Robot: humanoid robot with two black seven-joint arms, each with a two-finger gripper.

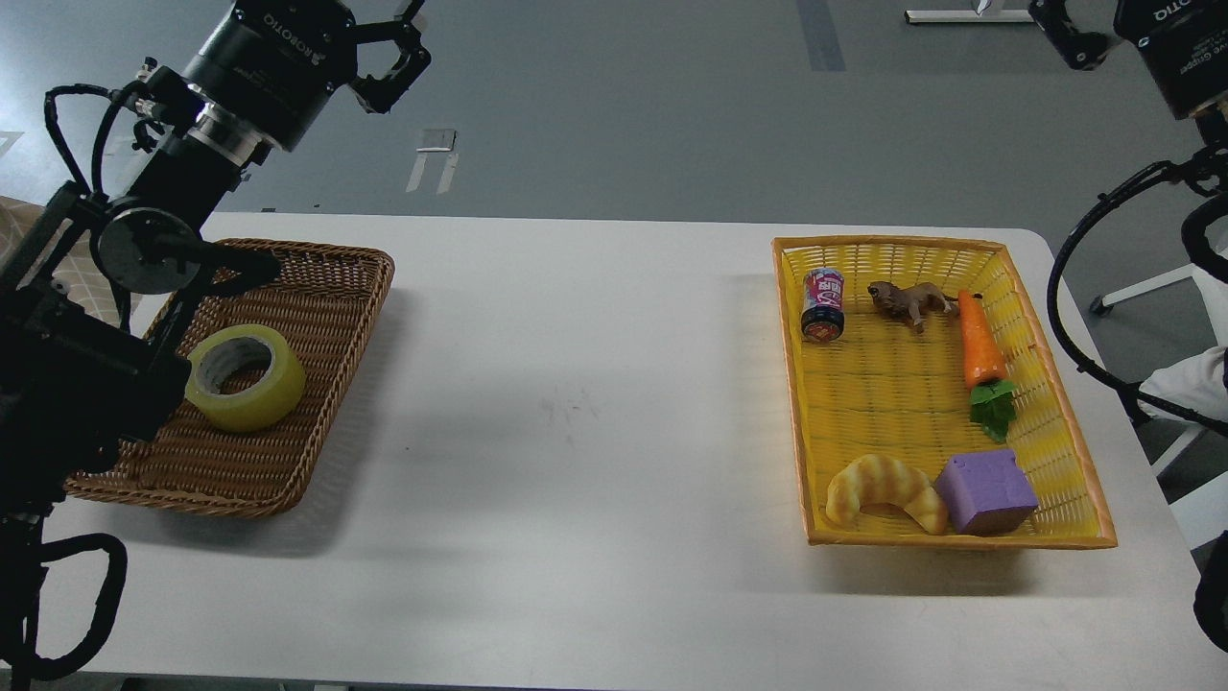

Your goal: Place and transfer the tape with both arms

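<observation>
The tape (247, 376), a yellow roll with a grey core, lies flat in a brown wicker basket (331, 257) at the table's left. My left gripper (401, 46) is high above the basket's far edge, beyond the table, with its fingers apart and empty. My left arm crosses in front of the basket's left side and hides part of it. My right gripper (1060, 29) is at the top right corner, far from the tape. It is cut by the frame edge, with only one finger (1067, 40) showing.
A yellow basket (794, 403) at the table's right holds a toy croissant (883, 489), a purple block (986, 491), a carrot (980, 341), a toy lion (909, 300) and a small can (823, 304). The white table (576, 403) lies between the baskets.
</observation>
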